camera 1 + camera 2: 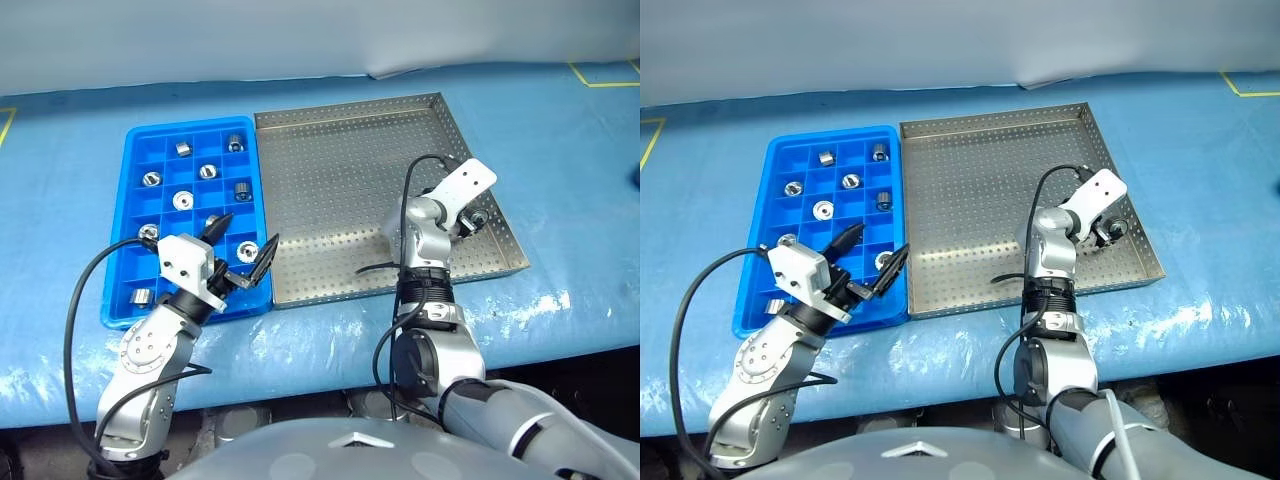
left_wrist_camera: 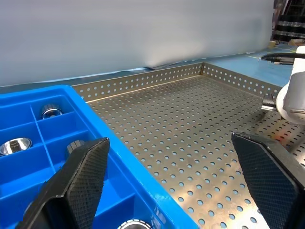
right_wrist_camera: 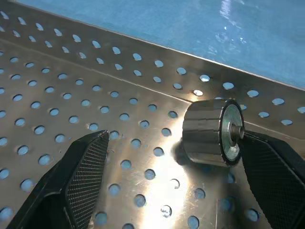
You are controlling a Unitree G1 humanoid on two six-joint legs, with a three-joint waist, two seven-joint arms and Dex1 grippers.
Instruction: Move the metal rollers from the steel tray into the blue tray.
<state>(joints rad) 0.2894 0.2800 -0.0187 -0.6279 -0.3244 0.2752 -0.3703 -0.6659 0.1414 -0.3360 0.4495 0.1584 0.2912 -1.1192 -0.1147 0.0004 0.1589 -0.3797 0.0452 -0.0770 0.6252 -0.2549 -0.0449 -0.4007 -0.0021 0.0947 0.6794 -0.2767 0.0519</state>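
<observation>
Straddling roller (image 3: 209, 132) – right gripper (image 3: 186, 176) agape | contact unclear

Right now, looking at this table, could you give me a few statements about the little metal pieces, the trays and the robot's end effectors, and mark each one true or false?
1. One metal roller lies in the steel tray, near its right rim. True.
2. The right end effector is clamped shut on that roller. False: its fingers stand open, the roller lying between them on the tray floor, beside one finger.
3. The blue tray lies to the left of the steel tray. True.
4. The blue tray holds nothing. False: several rollers lie in its compartments.
5. The left end effector carries a roller. False: it is open with nothing in it, above the blue tray's near right part.
</observation>
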